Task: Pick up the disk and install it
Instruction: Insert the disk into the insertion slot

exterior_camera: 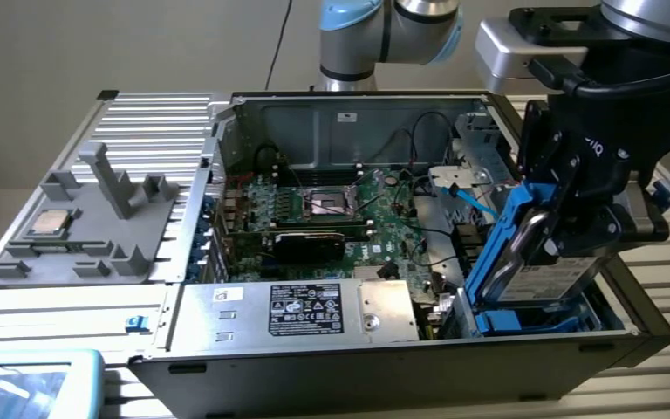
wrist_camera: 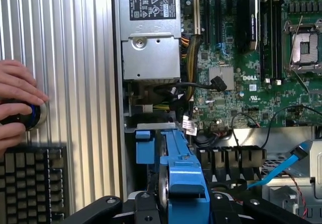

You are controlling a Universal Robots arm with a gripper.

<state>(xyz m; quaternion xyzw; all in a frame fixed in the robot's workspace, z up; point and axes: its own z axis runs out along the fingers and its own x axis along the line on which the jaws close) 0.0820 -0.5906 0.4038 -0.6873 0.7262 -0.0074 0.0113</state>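
We see the disk [exterior_camera: 541, 279] on edge in the case [exterior_camera: 370, 377] at the exterior view's right, the tray [exterior_camera: 91, 255] outside at its left.

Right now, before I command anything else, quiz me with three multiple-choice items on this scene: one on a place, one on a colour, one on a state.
1. Where does the small square silver CPU chip lie? A in the motherboard socket; B on the grey plastic fixture; C on the keyboard.
2. What colour is the plastic carrier around the flat silver-grey metal hard drive? A red; B yellow; C blue.
3. What is the black claw doing? A gripping the hard drive; B hanging open, empty; C gripping the chip.
B: the chip rests on the fixture at the exterior view's left. C: blue frames the drive. A: the claw clamps the tilted drive.
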